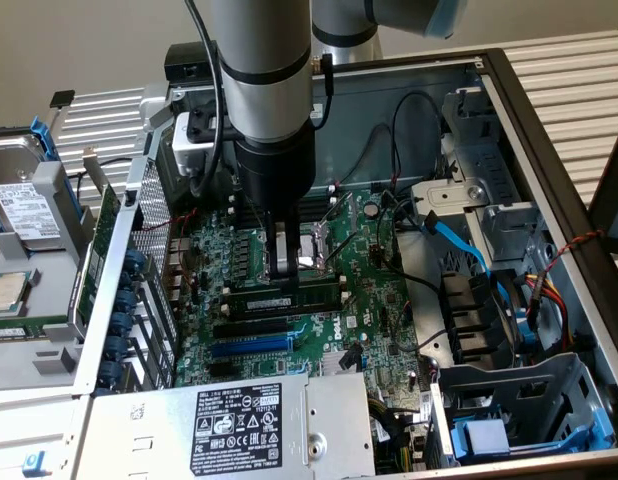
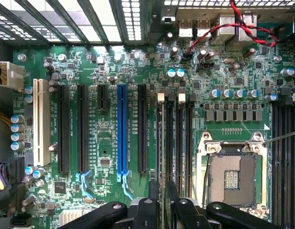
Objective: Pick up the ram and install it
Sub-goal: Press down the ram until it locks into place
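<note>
Because it must drop straight into a slot, the gripper (image 1: 281,272) pinches the ram (image 1: 289,297) edge-down near the motherboard's (image 1: 389,330) middle.

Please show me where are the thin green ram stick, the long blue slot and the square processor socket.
Thin green ram stick (image 1: 254,299): exterior view, on its white label strip.
Long blue plastic slot (image 2: 122,129): wrist view, middle of its length.
Square metal-framed processor socket (image 2: 232,179): wrist view, its centre.

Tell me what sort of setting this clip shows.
Probably a computer repair or assembly bench: an opened grey metal desktop case lies flat, exposing its green motherboard with long black memory slots, and a loose silver hard drive sits beside it.
</note>
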Tool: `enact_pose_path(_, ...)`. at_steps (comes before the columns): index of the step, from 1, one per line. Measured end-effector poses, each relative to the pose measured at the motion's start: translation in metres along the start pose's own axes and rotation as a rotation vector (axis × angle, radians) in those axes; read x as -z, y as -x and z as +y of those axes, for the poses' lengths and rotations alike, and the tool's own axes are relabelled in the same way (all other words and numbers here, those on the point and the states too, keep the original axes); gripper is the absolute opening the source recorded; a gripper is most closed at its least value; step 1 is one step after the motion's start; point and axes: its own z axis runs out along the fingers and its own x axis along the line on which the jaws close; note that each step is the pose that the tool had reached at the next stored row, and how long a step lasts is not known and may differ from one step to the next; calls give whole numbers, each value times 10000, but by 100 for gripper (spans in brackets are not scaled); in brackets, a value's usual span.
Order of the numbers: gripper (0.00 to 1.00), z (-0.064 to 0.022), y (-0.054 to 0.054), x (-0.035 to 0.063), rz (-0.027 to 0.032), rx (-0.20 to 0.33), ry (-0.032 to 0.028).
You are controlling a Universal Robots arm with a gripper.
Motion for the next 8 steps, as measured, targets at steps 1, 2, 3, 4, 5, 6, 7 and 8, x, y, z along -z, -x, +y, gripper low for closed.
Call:
enact_pose_path(1,21,1,0,0,1,0,0)
enact_pose_path(2,21,2,0,0,0,0,-1)
enact_pose_path(3,21,4,0,-1,0,0,-1)
enact_pose_path(4,21,7,0,0,0,0,-1)
enact_pose_path(5,21,8,0,0,1,0,-1)
enact_pose_path(6,21,11,0,2,1,0,0)
enact_pose_path(7,21,17,-1,3,2,-1,1)
enact_pose_path(8,21,26,-2,3,1,-1,0)
